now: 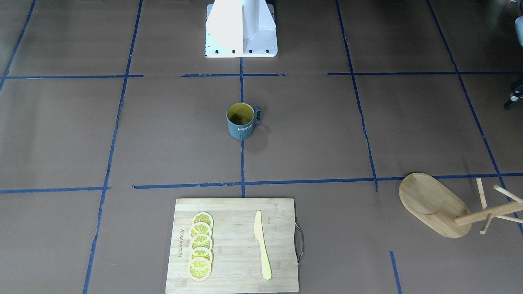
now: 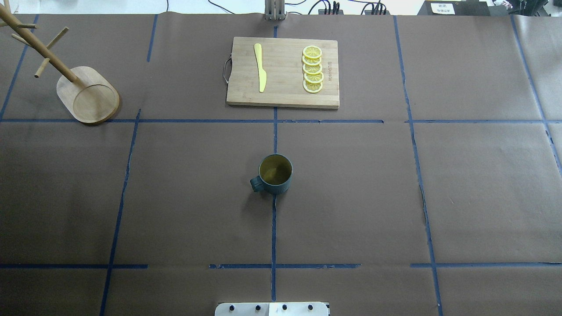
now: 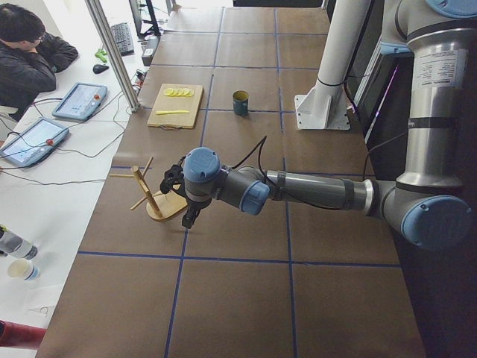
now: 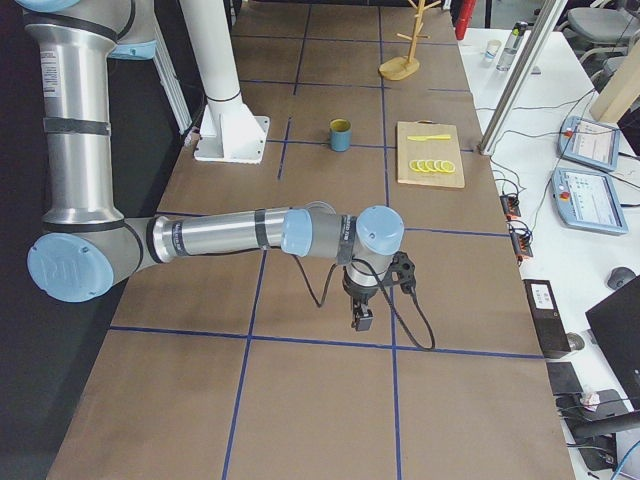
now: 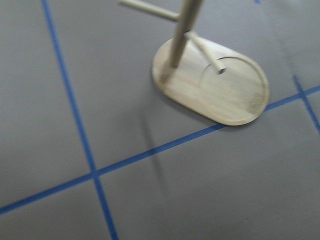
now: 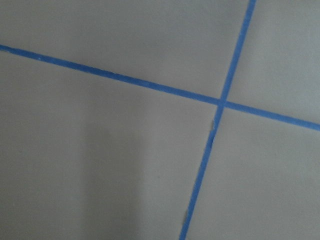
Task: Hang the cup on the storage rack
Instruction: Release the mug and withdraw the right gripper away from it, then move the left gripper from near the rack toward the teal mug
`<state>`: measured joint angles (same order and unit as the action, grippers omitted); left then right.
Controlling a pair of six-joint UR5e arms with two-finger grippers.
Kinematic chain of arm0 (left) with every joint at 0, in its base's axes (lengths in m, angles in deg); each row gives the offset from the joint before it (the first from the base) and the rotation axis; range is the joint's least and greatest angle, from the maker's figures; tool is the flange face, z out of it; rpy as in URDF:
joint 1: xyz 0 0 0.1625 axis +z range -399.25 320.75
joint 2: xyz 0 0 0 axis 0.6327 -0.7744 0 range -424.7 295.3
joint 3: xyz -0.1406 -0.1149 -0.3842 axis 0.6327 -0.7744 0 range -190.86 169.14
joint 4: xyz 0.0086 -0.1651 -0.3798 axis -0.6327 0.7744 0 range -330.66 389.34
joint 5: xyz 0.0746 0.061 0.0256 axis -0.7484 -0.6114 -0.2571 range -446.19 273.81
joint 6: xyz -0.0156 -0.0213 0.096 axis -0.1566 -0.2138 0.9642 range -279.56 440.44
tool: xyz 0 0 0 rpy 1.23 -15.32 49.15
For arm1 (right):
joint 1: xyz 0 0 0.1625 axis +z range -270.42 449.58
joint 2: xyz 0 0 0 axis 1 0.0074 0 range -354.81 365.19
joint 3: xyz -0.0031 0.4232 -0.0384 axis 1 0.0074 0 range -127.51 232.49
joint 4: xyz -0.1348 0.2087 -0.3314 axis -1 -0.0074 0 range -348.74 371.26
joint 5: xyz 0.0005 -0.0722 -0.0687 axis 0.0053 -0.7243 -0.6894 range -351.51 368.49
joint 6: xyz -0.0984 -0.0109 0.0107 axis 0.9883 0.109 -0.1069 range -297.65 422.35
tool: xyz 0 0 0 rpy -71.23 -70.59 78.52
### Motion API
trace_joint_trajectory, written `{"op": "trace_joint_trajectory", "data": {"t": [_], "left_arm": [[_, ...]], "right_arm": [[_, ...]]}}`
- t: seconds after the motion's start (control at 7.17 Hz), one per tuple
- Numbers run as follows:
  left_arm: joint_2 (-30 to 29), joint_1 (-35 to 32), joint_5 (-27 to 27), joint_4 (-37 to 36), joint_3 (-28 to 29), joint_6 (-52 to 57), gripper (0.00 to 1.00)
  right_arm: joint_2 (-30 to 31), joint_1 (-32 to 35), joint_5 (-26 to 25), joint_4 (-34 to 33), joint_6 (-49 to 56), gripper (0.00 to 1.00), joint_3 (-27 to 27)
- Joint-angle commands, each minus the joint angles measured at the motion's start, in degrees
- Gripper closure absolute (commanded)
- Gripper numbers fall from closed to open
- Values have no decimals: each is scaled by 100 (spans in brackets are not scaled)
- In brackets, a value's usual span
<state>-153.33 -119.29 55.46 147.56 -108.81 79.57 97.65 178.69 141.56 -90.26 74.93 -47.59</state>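
One cup (image 2: 275,174) stands mid-table, well apart from the storage rack (image 2: 88,94), and looks hard, smooth and breakable, so pinch its rim (image 2: 275,156), leaving the handle (image 2: 256,184) free; I cannot tell if the left gripper (image 3: 185,218) or right gripper (image 4: 360,318) is open.
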Motion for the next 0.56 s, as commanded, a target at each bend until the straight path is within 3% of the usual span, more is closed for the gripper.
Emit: {"op": "trace_joint_trajectory", "data": {"t": [0.0, 0.14, 0.28, 0.42], "left_arm": [[-32, 1213, -92, 1169, -241, -1101, 0], [-101, 1637, -406, 2072, -242, -1788, 0], [-337, 2320, -1193, 2865, -234, -2395, 0], [-757, 2962, -1810, 3064, -147, -2444, 0]], "right_arm": [[167, 36, -97, 290, -458, 0, -82], [159, 36, -88, 299, -484, 0, -91], [159, 27, -88, 299, -485, 0, -91], [159, 36, -88, 299, -485, 0, -91]]}}
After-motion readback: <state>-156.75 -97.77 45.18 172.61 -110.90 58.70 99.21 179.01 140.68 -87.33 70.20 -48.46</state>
